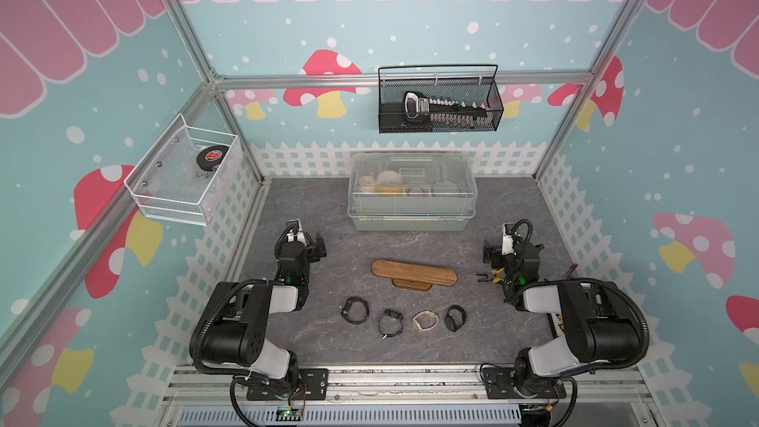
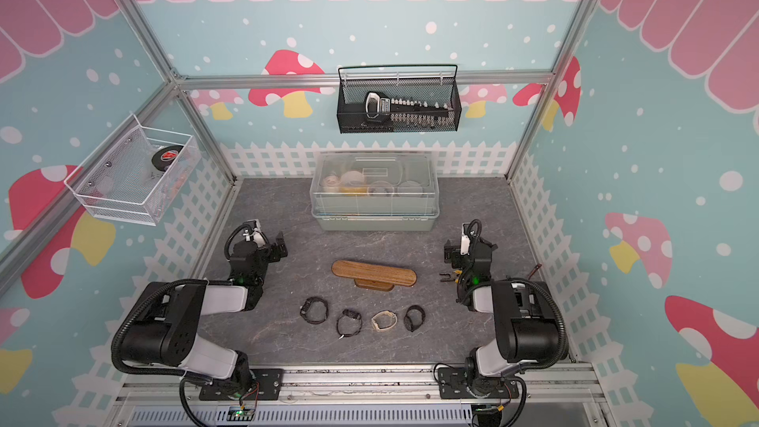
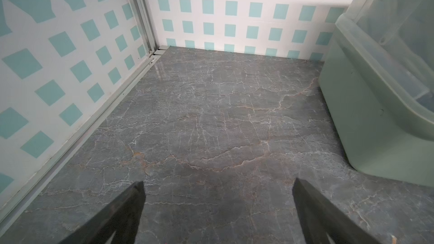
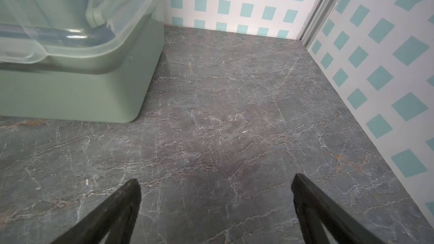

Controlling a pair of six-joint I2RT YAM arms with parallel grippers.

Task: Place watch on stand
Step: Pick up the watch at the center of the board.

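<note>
We see both arms folded low over the grey marbled table, elbows raised, wrists tucked down and aimed toward the back wall. The left arm ends in the left fingers, spread wide with only bare table between them. The right arm mirrors that pose, and the right fingers stand just as wide, holding nothing. Both sets seem to hover just above the table.

The long flat brown wooden stand, on its small oval base, sits between the two sets of fingers and a little behind their tips. Farther behind them four wristwatches lie in a row on the table, apart from the stand. A first black watch lies on the left fingers' side, then a second black watch, a beige watch and a third black watch. The clear lidded plastic box stands ahead of the fingers.
</note>
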